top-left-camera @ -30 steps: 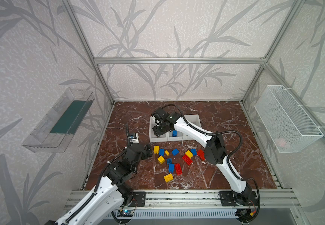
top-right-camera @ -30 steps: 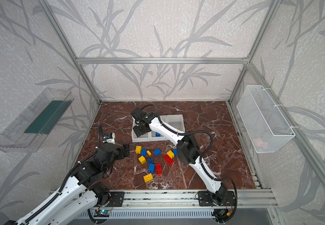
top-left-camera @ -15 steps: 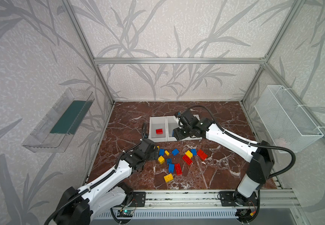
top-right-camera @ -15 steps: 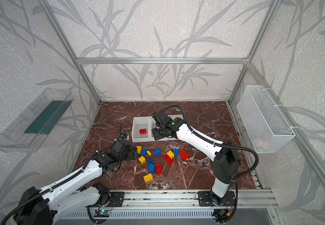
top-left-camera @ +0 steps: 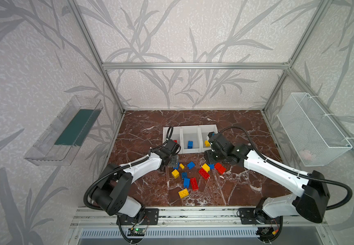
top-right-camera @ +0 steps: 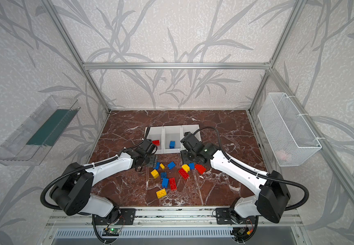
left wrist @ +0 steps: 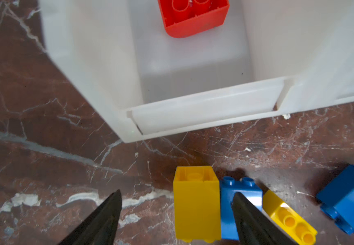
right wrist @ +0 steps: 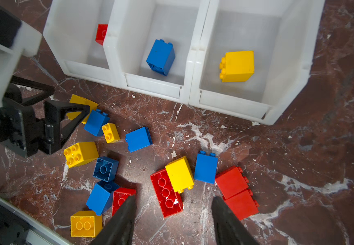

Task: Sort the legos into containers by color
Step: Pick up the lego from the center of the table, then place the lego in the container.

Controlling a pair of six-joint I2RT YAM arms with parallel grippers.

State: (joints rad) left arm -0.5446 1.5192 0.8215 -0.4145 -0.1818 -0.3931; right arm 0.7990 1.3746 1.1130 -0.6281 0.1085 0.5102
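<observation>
Low in the left wrist frame, the left pincer (left wrist: 176,192) stands open astride a yellow brick (left wrist: 196,203) lying on the bench (left wrist: 44,159) against a blue brick (left wrist: 239,188), likely light, rigid and slick, best pinched across its flat sides, while the right pincer (right wrist: 173,197) hangs open, empty.

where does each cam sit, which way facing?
Top views: high over front edge, looking down at table, bins, bricks; both arms show.
Left wrist: on left arm, facing the red brick in its bin; left gripper tips show.
Right wrist: on right arm, facing all bins; right gripper tips and left gripper show.
All share the red brick.
</observation>
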